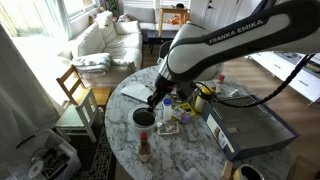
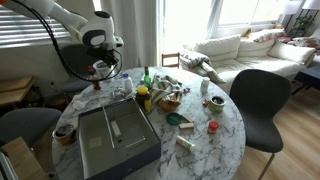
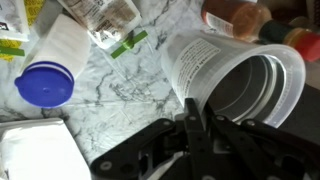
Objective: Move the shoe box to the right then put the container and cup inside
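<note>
Wrist view: the gripper (image 3: 196,108) enters from the bottom edge. Its two dark fingers are drawn close together at the near rim of the white container (image 3: 225,60), and the thin wall appears to be pinched between them. The container's open mouth faces the right of the frame and its interior is dark grey. It is held just above the marble table (image 3: 120,90). A blue lid (image 3: 45,85) lies well to its left, a green strip (image 3: 128,43) lies above centre, and a white box (image 3: 35,150) fills the lower left corner.

Exterior view: the gripper (image 1: 160,100) points down over the round table (image 1: 125,140). The container (image 1: 143,117) shows as a dark round opening just below and beside the fingers. The grey shoe box (image 1: 250,128) sits on the far side of the table clutter from the container, near the table edge. A bottle with a red cap (image 1: 145,150) stands near the container. A wooden chair (image 1: 75,90) is placed beside the table.

Exterior view: the shoe box (image 2: 115,140) lies at the near edge of the table (image 2: 215,150). The gripper (image 2: 100,72) hangs behind the box; the white container shows under it, but finger state cannot be made out here. A green lid (image 2: 173,119) lies beside the box.
</note>
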Available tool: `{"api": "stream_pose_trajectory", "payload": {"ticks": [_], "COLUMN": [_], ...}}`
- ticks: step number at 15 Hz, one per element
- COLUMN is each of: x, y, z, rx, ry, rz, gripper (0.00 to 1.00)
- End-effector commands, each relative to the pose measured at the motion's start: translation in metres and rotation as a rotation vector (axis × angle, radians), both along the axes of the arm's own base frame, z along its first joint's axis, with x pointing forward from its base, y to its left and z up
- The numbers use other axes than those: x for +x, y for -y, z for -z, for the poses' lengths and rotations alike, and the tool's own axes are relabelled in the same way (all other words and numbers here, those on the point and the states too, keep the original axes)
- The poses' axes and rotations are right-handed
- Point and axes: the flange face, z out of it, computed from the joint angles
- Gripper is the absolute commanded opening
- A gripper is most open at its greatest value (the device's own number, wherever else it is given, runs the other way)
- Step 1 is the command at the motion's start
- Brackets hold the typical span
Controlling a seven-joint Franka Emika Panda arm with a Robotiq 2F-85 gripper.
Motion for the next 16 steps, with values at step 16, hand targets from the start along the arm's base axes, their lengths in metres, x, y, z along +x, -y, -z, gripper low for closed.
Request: {"api": "stream_pose_trajectory", "payload": {"ticks": [16], "x": [-0.130], "y": [0.058], "z": [-0.193], "rx": [-0.140], "ry": [0.148], "rz": [0.115], "gripper": [0.07]}}
